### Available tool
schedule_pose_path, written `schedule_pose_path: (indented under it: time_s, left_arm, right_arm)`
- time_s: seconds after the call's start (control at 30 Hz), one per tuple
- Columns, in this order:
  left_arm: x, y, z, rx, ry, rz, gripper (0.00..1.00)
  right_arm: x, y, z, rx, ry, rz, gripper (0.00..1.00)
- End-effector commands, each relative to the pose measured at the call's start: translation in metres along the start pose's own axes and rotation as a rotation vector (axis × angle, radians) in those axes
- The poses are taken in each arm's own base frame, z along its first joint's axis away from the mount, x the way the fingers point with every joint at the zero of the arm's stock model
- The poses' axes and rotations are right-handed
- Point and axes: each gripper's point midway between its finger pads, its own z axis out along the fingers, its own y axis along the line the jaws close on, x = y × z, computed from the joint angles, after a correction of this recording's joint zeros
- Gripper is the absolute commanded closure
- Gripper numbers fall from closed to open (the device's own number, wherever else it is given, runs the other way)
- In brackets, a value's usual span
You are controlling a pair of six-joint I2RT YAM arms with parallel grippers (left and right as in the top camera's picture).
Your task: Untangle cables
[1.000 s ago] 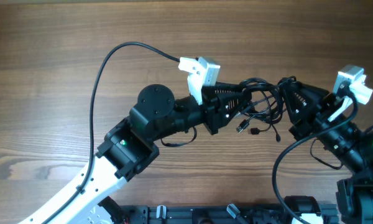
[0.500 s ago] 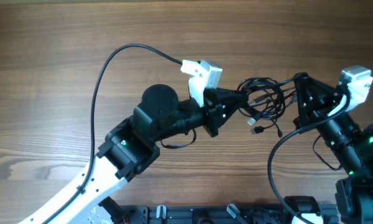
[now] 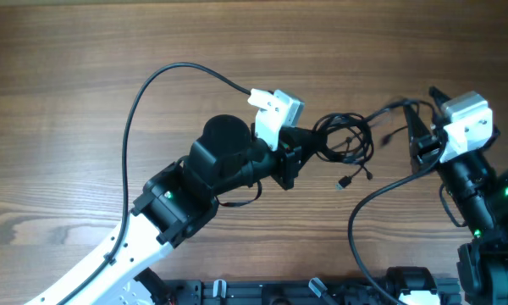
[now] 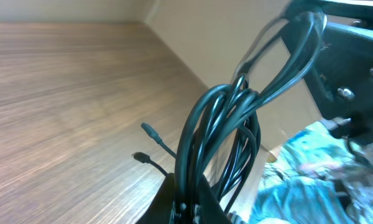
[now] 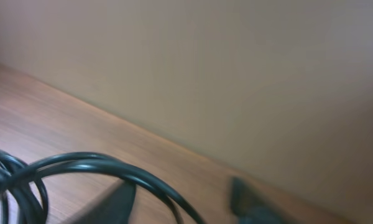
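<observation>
This looks like a robotics lab bench. A left arm (image 3: 178, 195) and a right arm (image 3: 483, 203) reach over a wood-grain surface (image 3: 59, 76). A white camera (image 3: 275, 106) sits just behind the left hand (image 3: 313, 146), and a plain beige wall (image 5: 236, 62) rises beyond the right hand (image 3: 416, 127).

Overhead, the light is even and soft, falling from above. The desk (image 3: 68, 76) shows crisp grain with no glare, and the cables (image 3: 343, 140) cast only faint, close shadows. The left wrist view is bright: the cables are sharp close up, the desk softens with distance, and the lower right corner is a blurred smear of colour. The right wrist view is dimmer and blurred in the background and fingers, with the cables fairly sharp.
</observation>
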Motion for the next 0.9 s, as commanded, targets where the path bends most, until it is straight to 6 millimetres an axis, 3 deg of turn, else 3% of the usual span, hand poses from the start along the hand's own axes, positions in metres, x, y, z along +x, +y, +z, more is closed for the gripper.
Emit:
schedule_pose_path:
  time_s: [0.0, 0.1, 0.2, 0.47, 0.6, 0.73, 0.87]
  left_arm:
    - [-0.006, 0.014, -0.001, -0.067, -0.034, 0.022, 0.96]
    - [-0.009, 0.02, -0.002, -0.102, -0.054, 0.022, 0.96]
    - [-0.011, 0.023, -0.002, -0.127, -0.06, 0.108, 0.96]
    - [-0.008, 0.028, -0.003, -0.157, -0.025, 0.403, 0.96]
    - [0.004, 0.033, -0.003, -0.166, 0.043, 0.576, 0.96]
    - [0.014, 0.006, 0.0, -0.003, 0.057, 0.694, 0.96]
    - [0.011, -0.025, 0.0, 0.144, 0.004, 0.766, 0.96]
  right_arm:
    - [0.008, -0.008, -0.004, 0.047, 0.055, 0.002, 0.03]
    - [0.03, 0.005, -0.006, -0.009, 0.138, 0.063, 0.0]
    - [0.037, 0.022, -0.008, -0.099, 0.166, 0.102, 0.0]
    - [0.021, 0.068, -0.018, -0.378, 0.084, 0.13, 0.0]
    - [0.014, 0.076, -0.021, -0.43, 0.053, 0.128, 0.0]
    - [0.008, 0.091, -0.029, -0.529, 0.0, 0.065, 0.01]
    - [0.009, 0.098, -0.033, -0.576, -0.021, 0.002, 0.04]
